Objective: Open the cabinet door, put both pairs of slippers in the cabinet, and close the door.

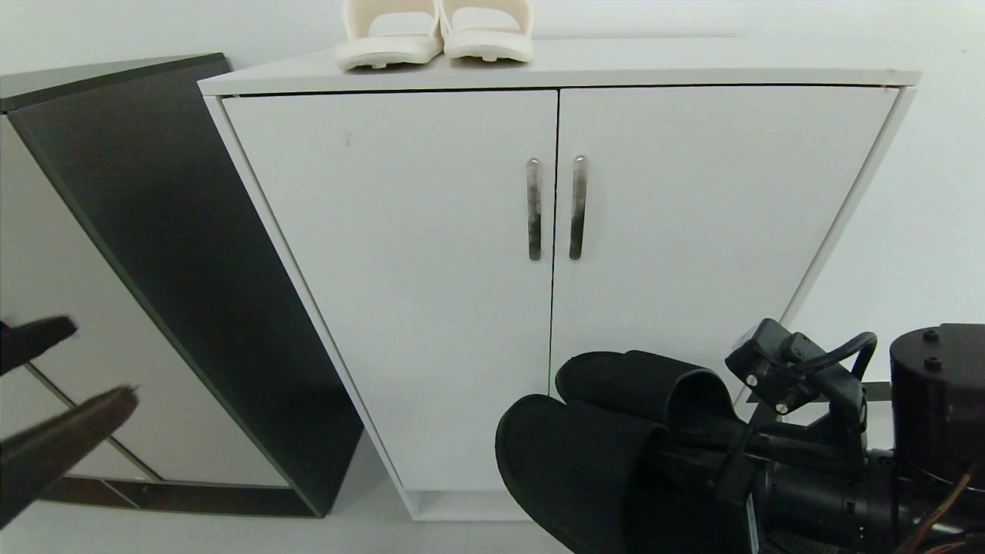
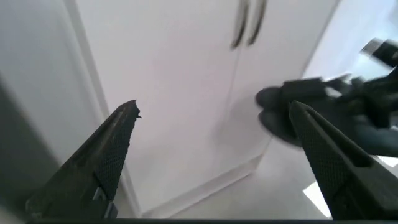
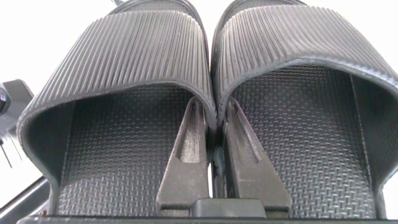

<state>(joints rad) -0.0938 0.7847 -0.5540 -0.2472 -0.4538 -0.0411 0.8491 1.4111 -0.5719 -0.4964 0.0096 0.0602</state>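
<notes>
The pair of black slippers (image 1: 608, 431) was ribbed across the straps and had a fine diamond texture on the footbeds. The two lay side by side with their toes towards the left. They were held low in front of the cabinet's right door (image 1: 708, 215), near its bottom edge and clear of the floor (image 1: 231, 535). The right gripper (image 3: 214, 118) had one finger inside each slipper, and the fingers were clenched on the two inner side walls, pressing them together.

A second pair, cream-white slippers (image 1: 435, 35), sat on top of the cabinet above the left door, soles down and touching each other.

The cabinet was white, with both doors shut. Two upright metal handles (image 1: 534, 209) stood just beside the centre seam, one on each door.

The left gripper (image 1: 104, 362) hung well to the left of the cabinet with its fingers spread wide and nothing between them. A dark-sided unit (image 1: 192, 254) stood a little apart from the cabinet's left side. The wall (image 1: 939, 192) behind the cabinet and the floor under it were both plain and pale.
</notes>
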